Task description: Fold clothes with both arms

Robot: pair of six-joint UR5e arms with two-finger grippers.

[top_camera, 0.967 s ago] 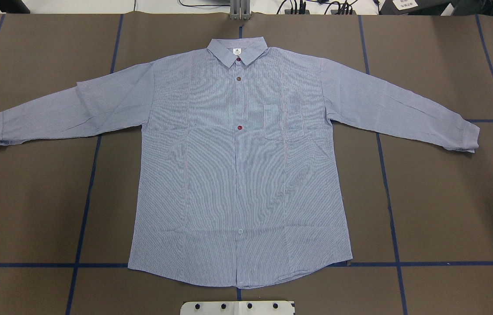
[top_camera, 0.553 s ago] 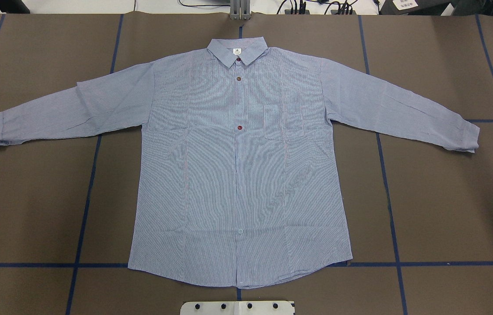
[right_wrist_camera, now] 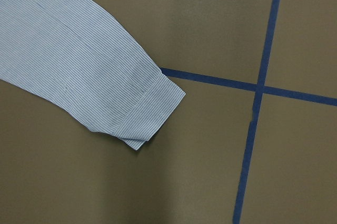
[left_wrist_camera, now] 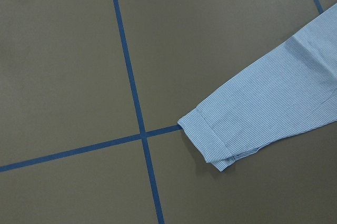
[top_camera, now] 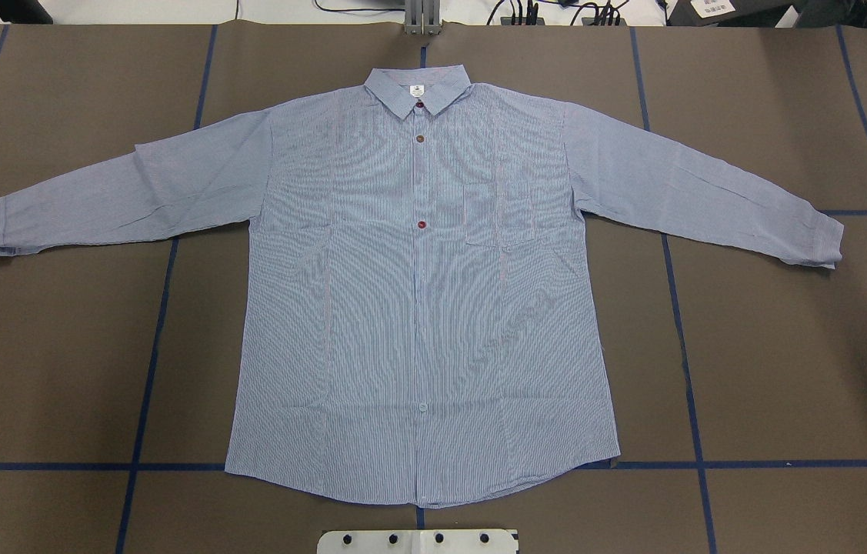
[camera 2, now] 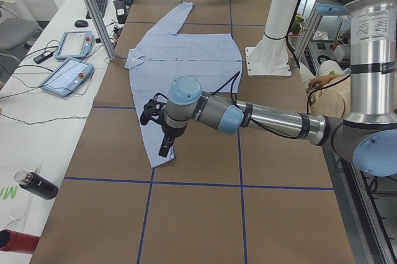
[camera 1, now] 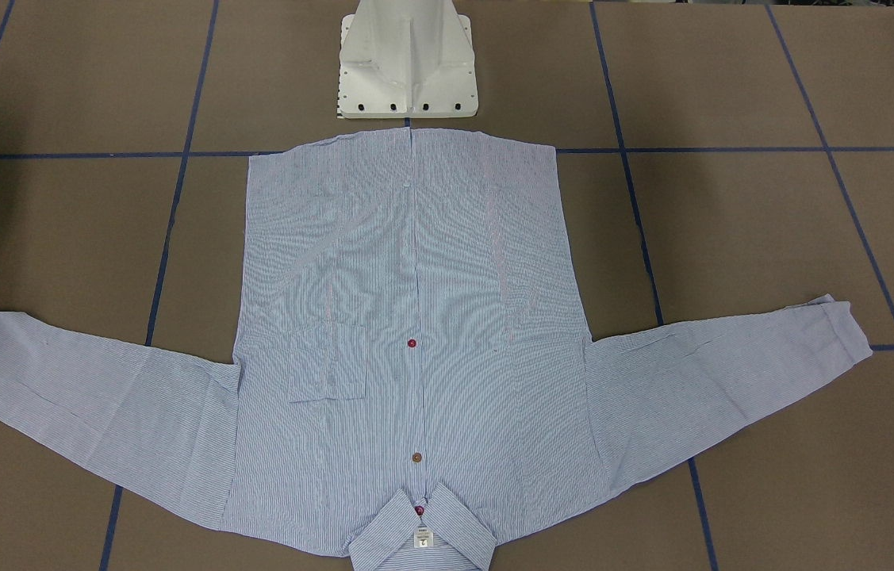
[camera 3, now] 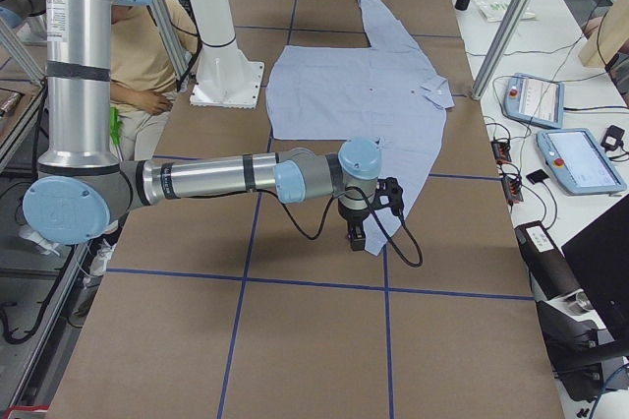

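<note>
The light blue striped shirt (top_camera: 418, 308) lies flat and face up on the brown table, buttoned, sleeves spread, collar at the far edge. It also shows in the front view (camera 1: 407, 262). In the exterior left view my left gripper (camera 2: 165, 150) hangs over the near sleeve's cuff; I cannot tell whether it is open or shut. In the exterior right view my right gripper (camera 3: 357, 238) hangs over the other cuff; I cannot tell its state either. The left wrist view looks down on one cuff (left_wrist_camera: 210, 140), the right wrist view on the other cuff (right_wrist_camera: 150, 108). No fingers show in either.
The white pedestal base (camera 1: 407, 71) stands just past the shirt's hem. Blue tape lines (top_camera: 148, 362) cross the table. Control tablets (camera 2: 65, 75) and a dark bottle (camera 2: 37, 184) lie on the side bench. A seated person (camera 3: 147, 55) is behind the robot.
</note>
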